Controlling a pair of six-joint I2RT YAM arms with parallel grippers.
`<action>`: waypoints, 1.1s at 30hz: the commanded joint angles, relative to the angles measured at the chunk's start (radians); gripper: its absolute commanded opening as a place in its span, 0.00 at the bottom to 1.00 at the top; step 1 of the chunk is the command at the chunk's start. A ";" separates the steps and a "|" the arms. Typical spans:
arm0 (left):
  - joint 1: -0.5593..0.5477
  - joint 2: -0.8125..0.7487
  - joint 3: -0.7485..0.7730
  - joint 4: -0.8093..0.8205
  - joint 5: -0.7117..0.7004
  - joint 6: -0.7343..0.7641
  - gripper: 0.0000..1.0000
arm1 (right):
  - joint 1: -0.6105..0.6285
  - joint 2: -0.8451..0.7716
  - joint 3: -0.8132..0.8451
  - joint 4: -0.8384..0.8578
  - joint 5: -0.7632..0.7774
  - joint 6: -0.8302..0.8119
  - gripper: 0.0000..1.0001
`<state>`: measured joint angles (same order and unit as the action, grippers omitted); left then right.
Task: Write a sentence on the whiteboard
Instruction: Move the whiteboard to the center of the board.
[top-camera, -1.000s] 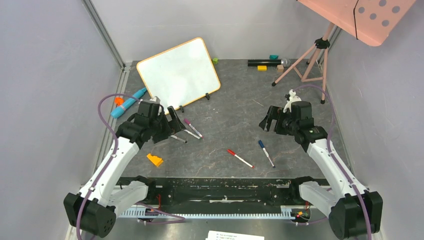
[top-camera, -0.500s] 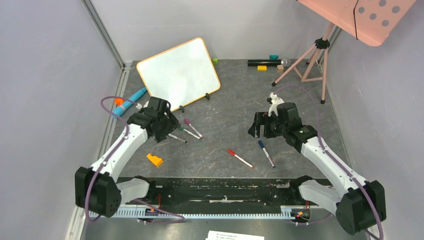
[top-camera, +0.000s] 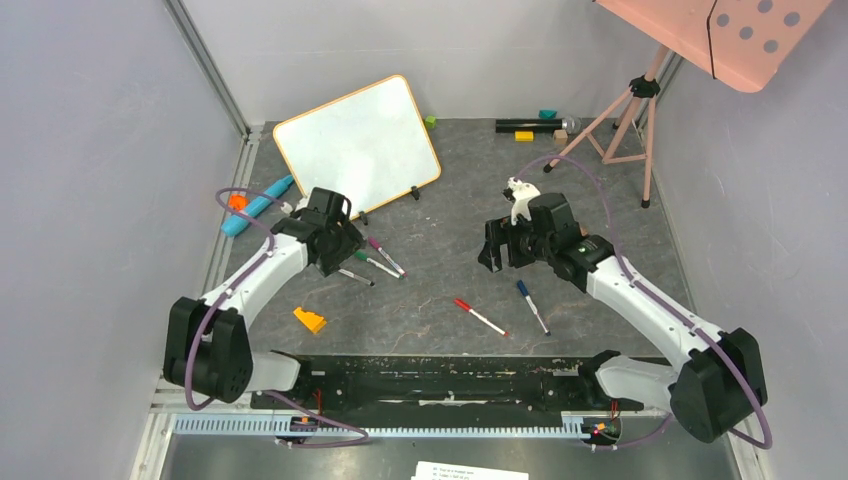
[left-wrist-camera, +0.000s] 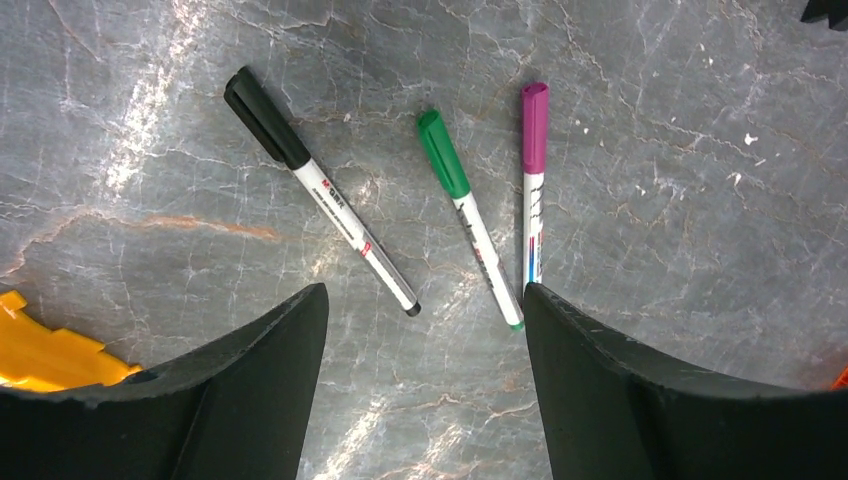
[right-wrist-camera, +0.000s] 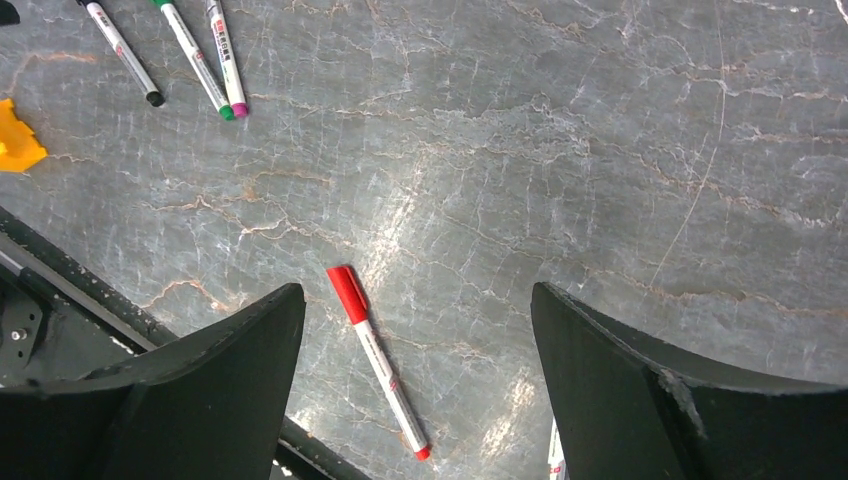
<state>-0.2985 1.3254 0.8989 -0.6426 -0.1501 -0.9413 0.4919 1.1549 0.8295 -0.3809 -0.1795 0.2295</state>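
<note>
The whiteboard (top-camera: 357, 143), white with an orange frame, stands tilted at the back left. Its face is blank, with no sentence showing. My left gripper (top-camera: 336, 248) (left-wrist-camera: 424, 296) is open and empty. It hovers over three markers on the table: black (left-wrist-camera: 310, 185), green (left-wrist-camera: 465, 210) and purple (left-wrist-camera: 534, 175). My right gripper (top-camera: 497, 250) (right-wrist-camera: 417, 296) is open and empty above the table's middle. A red marker (top-camera: 480, 317) (right-wrist-camera: 375, 355) lies below and between its fingers. A blue marker (top-camera: 532, 305) lies just right of the red one.
An orange block (top-camera: 309, 320) lies near the front left. A teal tool (top-camera: 255, 205) lies by the left wall. A pink tripod (top-camera: 620, 110) stands at the back right, with a black cylinder (top-camera: 530, 125) and small blocks beside it. A black rail (top-camera: 440, 375) runs along the front edge.
My left gripper has come down and turned over the three markers. My right gripper has moved left and a little toward the back, above the table's middle.
</note>
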 joint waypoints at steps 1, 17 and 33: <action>0.002 0.035 0.019 0.050 -0.071 -0.057 0.76 | 0.019 0.032 0.060 0.035 0.011 -0.056 0.85; 0.089 0.135 -0.002 0.059 -0.225 -0.099 0.60 | 0.026 0.034 0.065 0.029 0.026 -0.062 0.86; 0.124 0.234 -0.062 0.105 -0.138 -0.154 0.46 | 0.027 0.019 0.066 0.017 0.040 -0.039 0.86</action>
<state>-0.1780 1.5631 0.8673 -0.5575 -0.2966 -1.0191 0.5137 1.2030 0.8734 -0.3756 -0.1555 0.1825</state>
